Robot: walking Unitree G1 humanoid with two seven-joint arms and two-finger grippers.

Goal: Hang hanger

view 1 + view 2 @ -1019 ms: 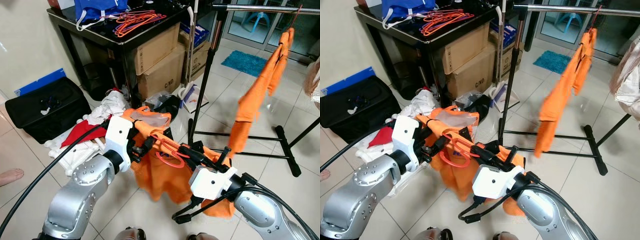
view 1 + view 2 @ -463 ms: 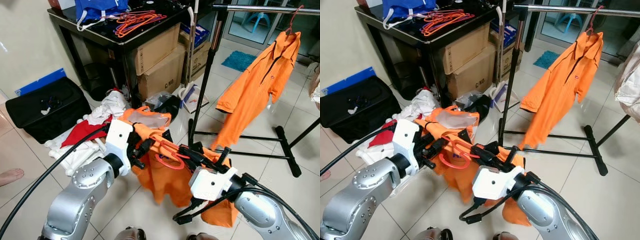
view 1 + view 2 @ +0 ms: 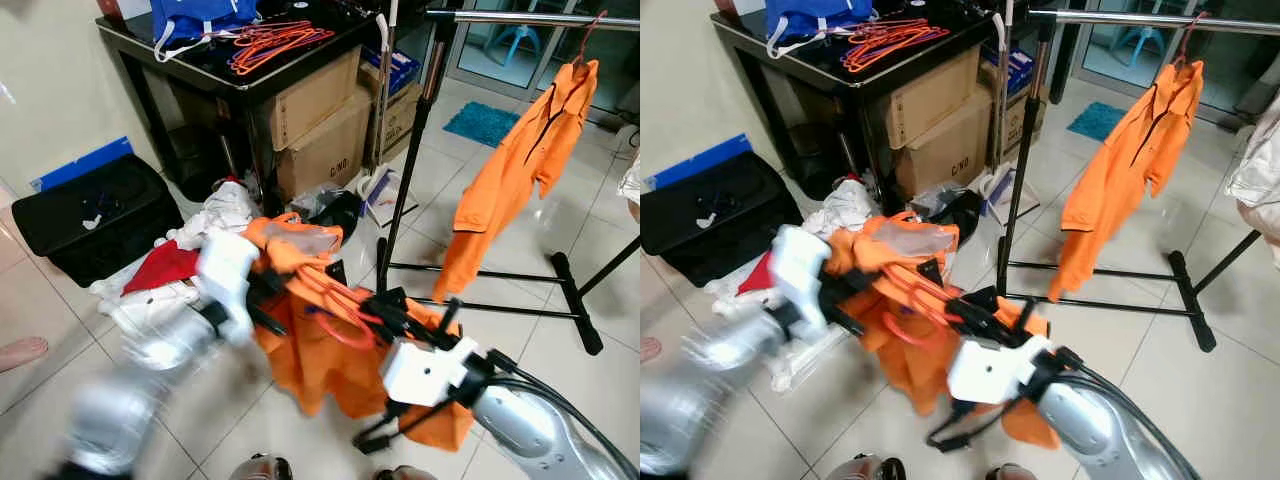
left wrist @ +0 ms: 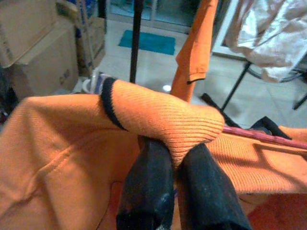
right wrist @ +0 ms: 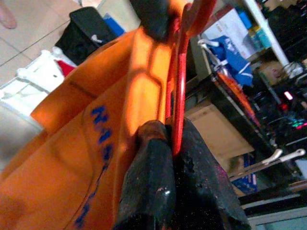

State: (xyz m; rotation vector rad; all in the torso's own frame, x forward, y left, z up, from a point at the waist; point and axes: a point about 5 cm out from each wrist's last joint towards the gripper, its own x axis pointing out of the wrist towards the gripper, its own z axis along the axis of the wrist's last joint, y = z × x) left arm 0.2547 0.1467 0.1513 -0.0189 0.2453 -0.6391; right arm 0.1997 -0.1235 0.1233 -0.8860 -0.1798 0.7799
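Pinching a red hanger (image 5: 180, 91), the right tool (image 5: 173, 143) faces the table.

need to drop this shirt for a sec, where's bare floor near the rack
Bare tiles lie right of the rack's black foot bar, and between the hung shirt and the teal mat. Crowded: the clothes pile and boxes left of the pole, and the table.

A home: tiled floor (image 3: 560, 360), clothes rack (image 3: 420, 130), boxes (image 3: 320, 150).
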